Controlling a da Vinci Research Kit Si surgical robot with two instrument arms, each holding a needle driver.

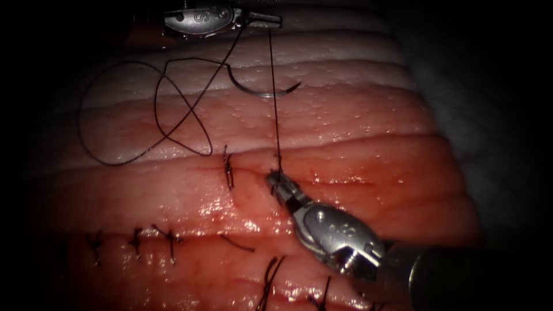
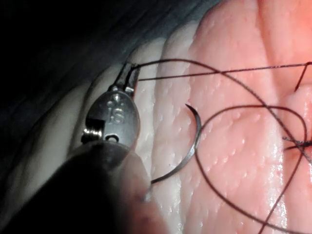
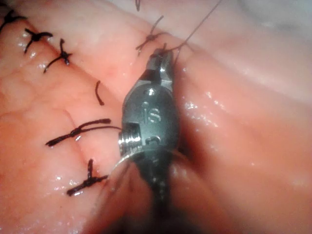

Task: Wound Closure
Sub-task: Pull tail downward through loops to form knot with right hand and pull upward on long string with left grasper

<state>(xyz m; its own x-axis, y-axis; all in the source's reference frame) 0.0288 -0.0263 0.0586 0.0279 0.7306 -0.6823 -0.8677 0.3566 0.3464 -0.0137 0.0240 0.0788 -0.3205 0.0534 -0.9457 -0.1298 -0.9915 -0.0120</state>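
While our left end effector [image 1: 271, 19] clamps the thread [image 1: 274, 92] taut, our right end effector [image 1: 276, 183] grips it at the tissue [image 1: 357, 126]; the needle [image 1: 266, 87] lies free on the tissue between them.

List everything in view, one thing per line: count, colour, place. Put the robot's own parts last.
tissue: one, pale to pink-red pork belly, under everything.
needle: one, grey, curved, lying free on the tissue, held by neither tool.
thread: one, dark, taut between the two claws, slack loops on the endoscope view's left.
finished stitches: several, dark, knotted, one beside the right claw, others nearer the endoscope.
cut thread end: one, dark, short, loose on the tissue.
left claw: one, silver, shut on the thread.
right claw: one, silver, at the tissue, shut on the thread.
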